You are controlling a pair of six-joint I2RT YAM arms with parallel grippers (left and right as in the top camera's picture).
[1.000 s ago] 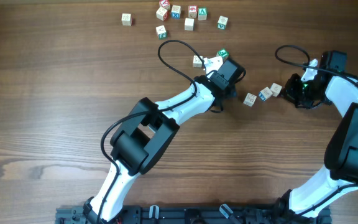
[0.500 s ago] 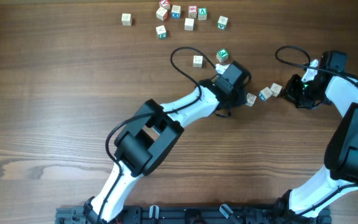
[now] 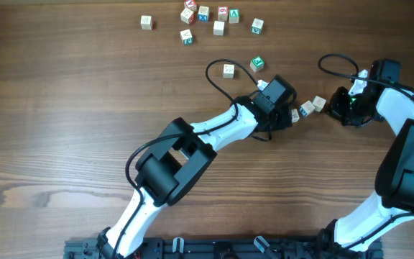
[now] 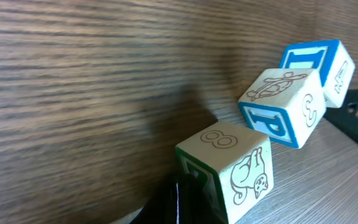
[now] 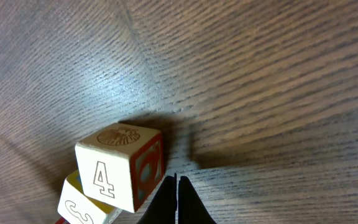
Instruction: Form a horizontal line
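Three small pale cubes lie in a short row that slants up to the right in the overhead view: the "8" cube, a blue-sided cube, and the "4" cube. My left gripper is shut and empty, its tips pressed against the "8" cube's near side. That cube sits close to the blue-sided one; I cannot tell whether they touch. Just right of the "4" cube, my right gripper is shut on nothing.
A green cube and a pale cube lie just behind the left arm. Several more lettered cubes are scattered along the far edge, among them three red-marked cubes, with a lone one further left. Both arms trail black cables.
My left arm has swung right, leaving the green cube behind, and has pushed the "8" cube up toward the other two. The right arm has not moved.
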